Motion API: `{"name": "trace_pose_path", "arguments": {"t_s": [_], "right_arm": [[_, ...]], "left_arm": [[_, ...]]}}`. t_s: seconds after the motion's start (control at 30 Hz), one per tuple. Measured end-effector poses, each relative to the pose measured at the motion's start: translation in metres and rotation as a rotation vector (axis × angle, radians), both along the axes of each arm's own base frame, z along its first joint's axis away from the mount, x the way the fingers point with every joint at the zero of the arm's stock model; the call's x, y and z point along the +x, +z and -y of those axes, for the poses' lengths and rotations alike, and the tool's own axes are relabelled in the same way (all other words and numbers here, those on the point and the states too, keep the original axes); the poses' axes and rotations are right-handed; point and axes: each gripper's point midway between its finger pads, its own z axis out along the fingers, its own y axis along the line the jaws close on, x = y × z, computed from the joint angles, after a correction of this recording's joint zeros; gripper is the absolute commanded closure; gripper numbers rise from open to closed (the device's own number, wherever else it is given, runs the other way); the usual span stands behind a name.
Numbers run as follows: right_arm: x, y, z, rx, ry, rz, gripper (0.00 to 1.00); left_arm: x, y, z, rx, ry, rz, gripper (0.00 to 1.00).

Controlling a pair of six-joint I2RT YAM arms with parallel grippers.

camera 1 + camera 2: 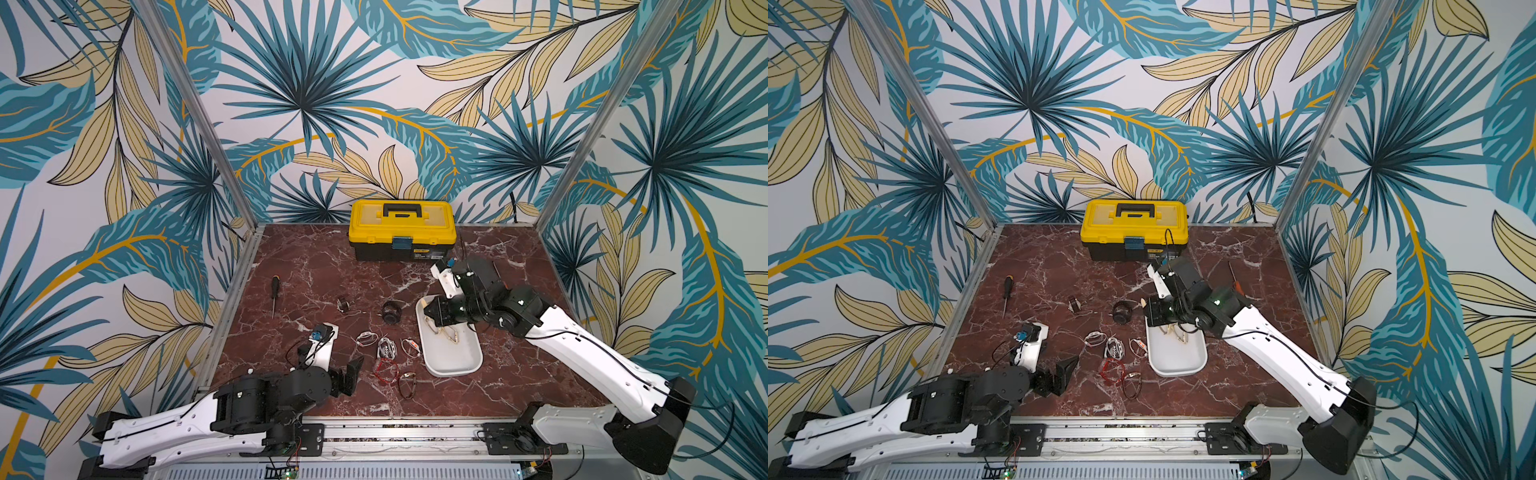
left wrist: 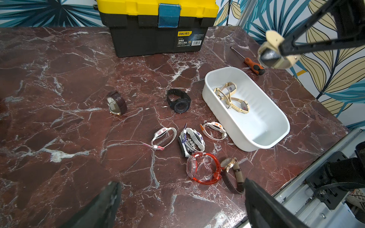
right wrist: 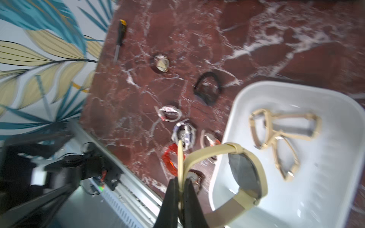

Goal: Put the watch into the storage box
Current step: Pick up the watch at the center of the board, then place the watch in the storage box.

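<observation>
My right gripper [image 3: 180,189] is shut on the strap of a beige watch [image 3: 245,173] with a dark face. It hangs over the far end of the white storage box [image 1: 451,365], seen also in the left wrist view [image 2: 270,53]. Three more beige watches [image 2: 231,96] lie inside the box [image 2: 262,126]. My left gripper [image 1: 353,374] stands open above the table's front left, with nothing between its fingers [image 2: 112,189]. Several other watches lie on the marble left of the box, among them a black one [image 1: 390,312] and a clear red one [image 1: 386,371].
A yellow-lidded black toolbox [image 1: 401,228] stands at the back centre. A black-handled screwdriver [image 1: 274,293] lies at the left edge. An orange-handled screwdriver [image 2: 252,64] lies behind the box. A brown-strap watch [image 1: 343,304] stands mid-table.
</observation>
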Motion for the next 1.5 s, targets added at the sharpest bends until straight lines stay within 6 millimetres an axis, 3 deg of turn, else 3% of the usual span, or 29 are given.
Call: {"name": "trace_pose_path", "arguments": {"t_s": [0.13, 0.3, 1.03, 1.2, 1.5], "right_arm": [[-0.005, -0.049, 0.034, -0.218, -0.111, -0.053, 1.00], [-0.009, -0.082, 0.059, -0.375, -0.188, -0.080, 1.00], [-0.030, -0.148, 0.067, -0.601, -0.253, -0.095, 1.00], [-0.035, -0.162, 0.068, -0.611, -0.270, -0.101, 1.00], [-0.033, -0.169, 0.071, -0.614, -0.302, -0.086, 1.00]], "left_arm": [[0.001, -0.003, 0.004, 0.020, -0.008, -0.001, 0.00], [0.000, -0.003, 0.008, 0.022, -0.016, -0.004, 0.00], [-0.002, -0.003, 0.012, 0.012, -0.035, -0.012, 0.00], [-0.004, 0.002, 0.023, -0.006, -0.086, 0.001, 0.00], [-0.006, 0.000, 0.041, 0.013, -0.161, 0.026, 0.00]]}}
